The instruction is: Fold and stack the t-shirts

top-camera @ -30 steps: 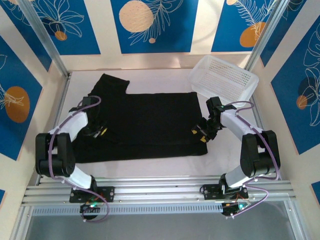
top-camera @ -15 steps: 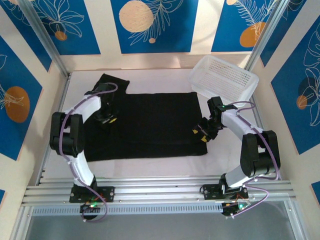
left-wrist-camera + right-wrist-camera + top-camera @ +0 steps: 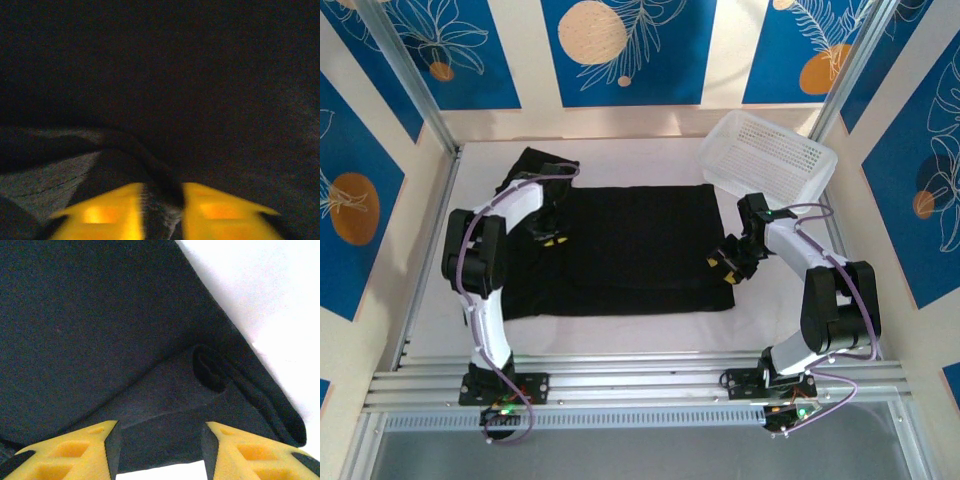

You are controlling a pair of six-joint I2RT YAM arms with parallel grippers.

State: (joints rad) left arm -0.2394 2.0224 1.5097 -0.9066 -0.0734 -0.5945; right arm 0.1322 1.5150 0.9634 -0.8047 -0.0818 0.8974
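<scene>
At the near edge of the white table [image 3: 620, 335], the two arm bases are bolted to an aluminium rail [image 3: 640, 372], and both arms reach forward over the black t-shirt [image 3: 630, 250]. The shirt lies spread flat across the middle of the table, plain side up, with a folded layer running along its near edge. The right gripper [image 3: 723, 266] sits low at the shirt's right edge near the near-right corner. In the right wrist view its yellow fingers [image 3: 75, 447] stand spread wide on either side of the gripper [image 3: 160, 432]. They pinch nothing. The doubled, rolled hem of the t-shirt [image 3: 90, 330] lies just beyond them on the bare table [image 3: 260, 285]. A little farther back, the left gripper [image 3: 552, 238] is down on the shirt's left part, near the shoulder. The left wrist view is dark and blurred. It shows the yellow fingers [image 3: 107, 212] a narrow gap apart around the gripper [image 3: 162, 192], with a raised ridge of the t-shirt [image 3: 175, 75] running into that gap. Whether they grip the ridge cannot be told. One sleeve [image 3: 535, 165] sticks out toward the far-left corner. Past the shirt, a white perforated basket [image 3: 770, 150] sits tilted at the far-right corner, apart from the cloth. Blue panels [image 3: 620, 50] printed with plants stand behind it.
</scene>
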